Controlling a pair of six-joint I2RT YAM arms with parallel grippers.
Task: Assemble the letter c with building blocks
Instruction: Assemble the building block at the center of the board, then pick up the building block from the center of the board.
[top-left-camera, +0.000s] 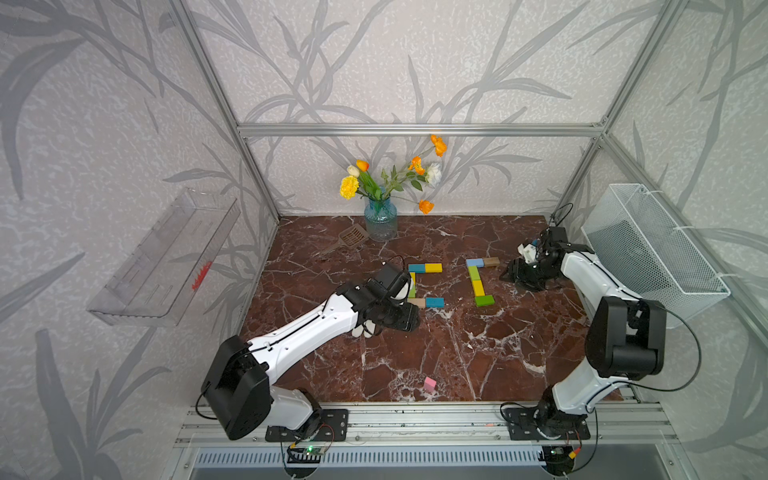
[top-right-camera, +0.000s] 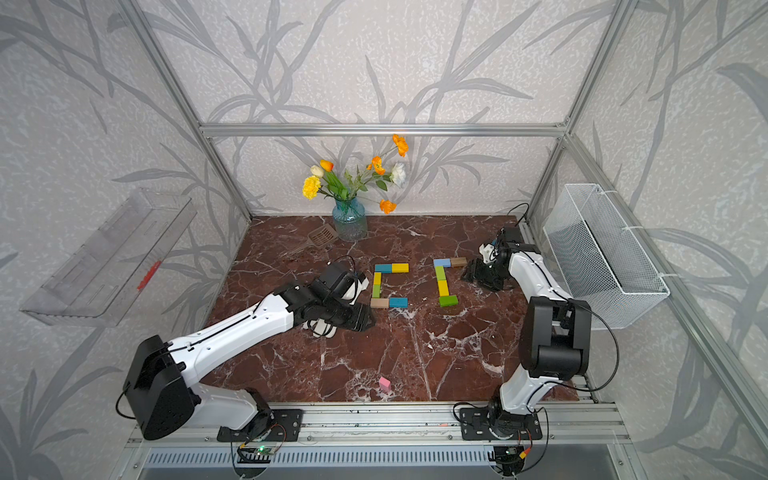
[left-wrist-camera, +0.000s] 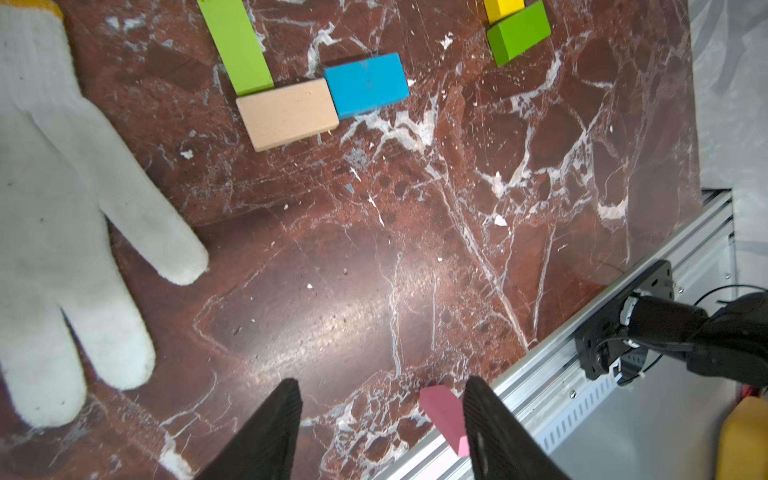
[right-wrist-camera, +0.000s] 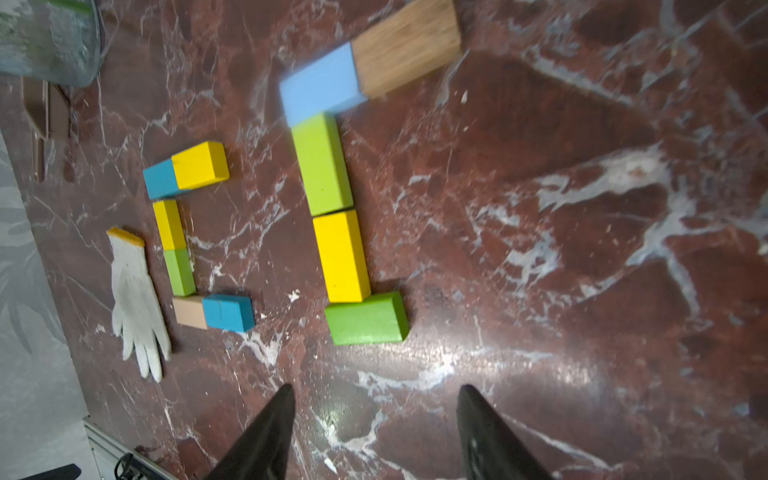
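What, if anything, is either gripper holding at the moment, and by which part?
Nothing is held. The left gripper and the right gripper both stand open and empty; the small pink wooden block lies untouched, apart from both.

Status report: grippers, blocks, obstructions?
Left gripper open, right gripper open, both empty. Left C, right C laid; pink block loose by front rail. Glove beside left C.

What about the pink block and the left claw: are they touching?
Apart. In a top view the pink block lies alone near the front edge, with bare table between it and the open left claw.
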